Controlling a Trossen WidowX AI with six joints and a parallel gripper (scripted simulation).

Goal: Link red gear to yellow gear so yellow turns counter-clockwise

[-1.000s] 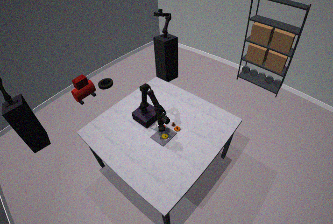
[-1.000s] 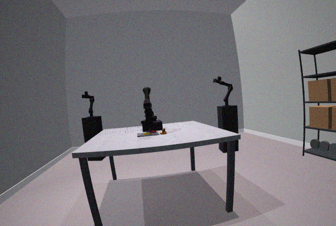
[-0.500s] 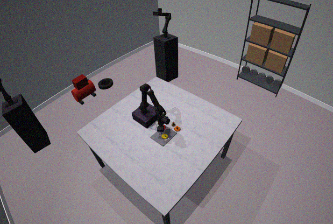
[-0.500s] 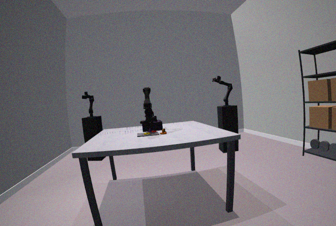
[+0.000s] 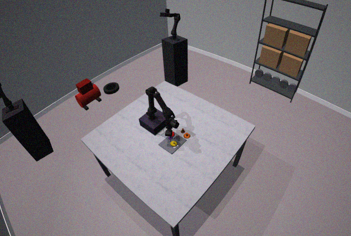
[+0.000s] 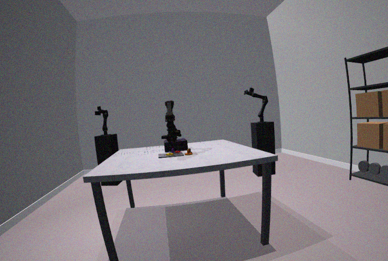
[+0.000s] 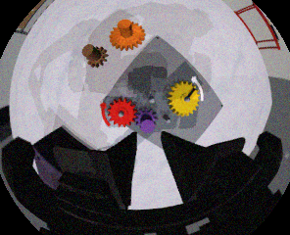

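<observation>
The grey board [image 5: 166, 145] [image 7: 208, 109] lies on the table. The red gear [image 7: 121, 113] [image 5: 173, 133] and the striped yellow gear [image 7: 179, 104] [image 5: 172, 144] sit on it. A purple gear [image 7: 146, 126] [image 5: 170, 137] stands on the board beside the red gear, their teeth close together; whether it is fully flat is unclear. My gripper [image 7: 149, 135] is open, its fingertips spread around and just behind the purple gear's knob. Bare pegs [image 7: 152, 100] [image 7: 168, 120] show between the purple and yellow gears. An orange gear [image 7: 127, 37] [image 5: 186, 135] and a small brown gear [image 7: 97, 58] [image 5: 182, 131] stand off the board.
The white marbled table [image 5: 142, 161] [image 6: 139, 164] carries the arm's dark base box [image 5: 152, 122]. The red arrow [image 7: 104, 114] and white arrow [image 7: 200, 88] lie beside their gears. Two other arms stand on black pedestals [image 5: 175, 61] [image 5: 27, 133] beyond the table.
</observation>
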